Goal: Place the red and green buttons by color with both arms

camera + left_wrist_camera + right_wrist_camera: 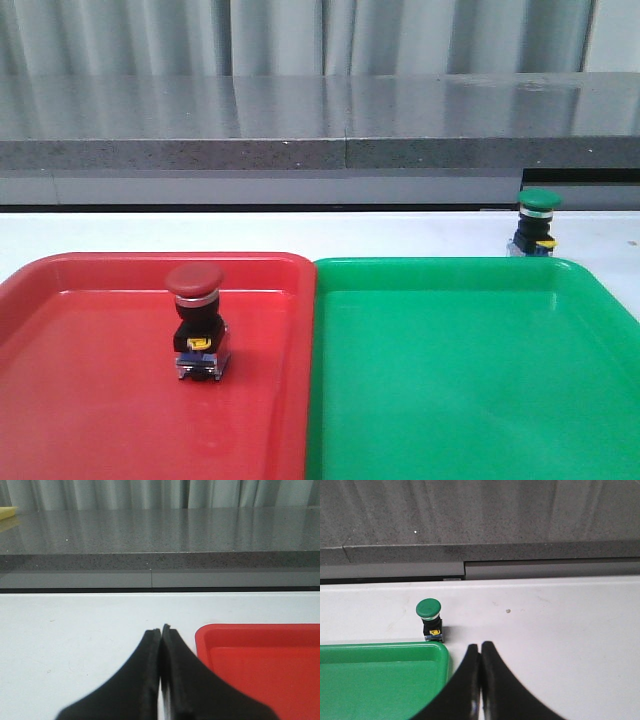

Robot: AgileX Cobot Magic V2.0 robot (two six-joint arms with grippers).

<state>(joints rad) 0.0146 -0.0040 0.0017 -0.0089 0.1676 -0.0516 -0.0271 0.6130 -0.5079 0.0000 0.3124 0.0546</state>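
The red button [196,322] stands upright inside the red tray [90,400]. The green button [536,222] stands upright on the white table just behind the green tray's [470,400] far right corner; it also shows in the right wrist view [430,620], beyond the tray's corner [380,680]. My left gripper [160,629] is shut and empty over the white table, beside the red tray's corner [260,665]. My right gripper [480,645] is shut and empty, beside the green tray and short of the green button. Neither arm shows in the front view.
The two trays sit side by side, edges touching, at the table's front. A grey stone ledge [320,130] runs along the back of the table, with curtains behind it.
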